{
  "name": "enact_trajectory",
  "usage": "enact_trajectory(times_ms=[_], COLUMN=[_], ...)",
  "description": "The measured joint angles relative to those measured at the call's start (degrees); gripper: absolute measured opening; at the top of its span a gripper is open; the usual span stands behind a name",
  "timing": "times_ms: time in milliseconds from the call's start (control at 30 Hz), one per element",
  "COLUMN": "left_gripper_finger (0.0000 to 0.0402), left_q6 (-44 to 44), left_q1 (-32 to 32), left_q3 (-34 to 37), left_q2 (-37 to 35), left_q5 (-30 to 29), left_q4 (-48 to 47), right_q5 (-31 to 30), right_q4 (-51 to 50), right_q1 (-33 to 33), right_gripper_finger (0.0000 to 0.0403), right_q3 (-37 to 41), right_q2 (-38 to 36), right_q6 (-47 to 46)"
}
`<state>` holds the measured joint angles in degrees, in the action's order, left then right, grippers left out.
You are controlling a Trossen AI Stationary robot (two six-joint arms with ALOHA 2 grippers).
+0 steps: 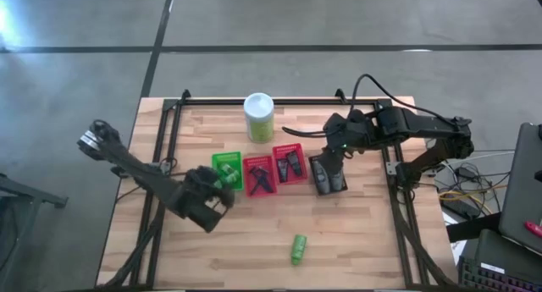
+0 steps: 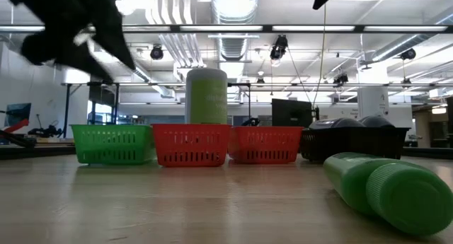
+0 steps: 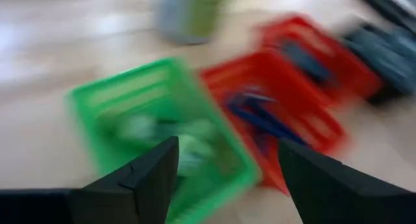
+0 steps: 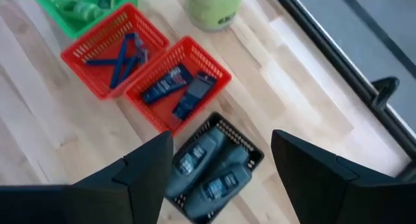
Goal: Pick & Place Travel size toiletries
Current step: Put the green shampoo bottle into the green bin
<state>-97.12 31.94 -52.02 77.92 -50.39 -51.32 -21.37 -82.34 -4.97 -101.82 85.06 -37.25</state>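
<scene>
One bright green mini tube [image 1: 298, 248] lies on its side alone on the wood near the table's near edge, large in the low view [image 2: 382, 186]. More green tubes lie in the green basket [image 1: 227, 169]. Thin razors fill one red basket [image 4: 117, 52], flat dark tubes the other [image 4: 179, 87], and grey oval bottles the dark basket [image 4: 208, 169]. My left gripper [image 3: 227, 146] is open, hovering just near-left of the green basket [image 3: 162, 120]. My right gripper [image 4: 222, 136] is open above the dark basket [image 1: 326, 175].
The tall pale-green canister with a white lid [image 1: 258, 116] stands behind the row of baskets. A black frame rail [image 1: 279, 101] runs along the table's far edge and sides. Bare wood [image 1: 254, 241] spreads on the near side around the lone tube.
</scene>
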Motion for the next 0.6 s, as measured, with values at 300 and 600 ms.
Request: enact_trajectory(times_ms=[300, 600], left_gripper_finger=[0.0265, 0.0265], left_q6=[62.41, 68.37], left_q1=[1.23, 1.19], left_q3=[-0.90, -1.25], left_q2=[-7.81, -9.83], left_q5=[18.63, 32.99], left_q4=[24.83, 20.23], right_q5=[12.68, 19.96], right_q4=[-1.89, -0.44], right_q1=[-0.50, -10.52], right_gripper_finger=[0.0266, 0.0261], right_q3=[0.42, 12.06], right_q2=[0.00, 4.29], right_q6=[2.04, 31.04])
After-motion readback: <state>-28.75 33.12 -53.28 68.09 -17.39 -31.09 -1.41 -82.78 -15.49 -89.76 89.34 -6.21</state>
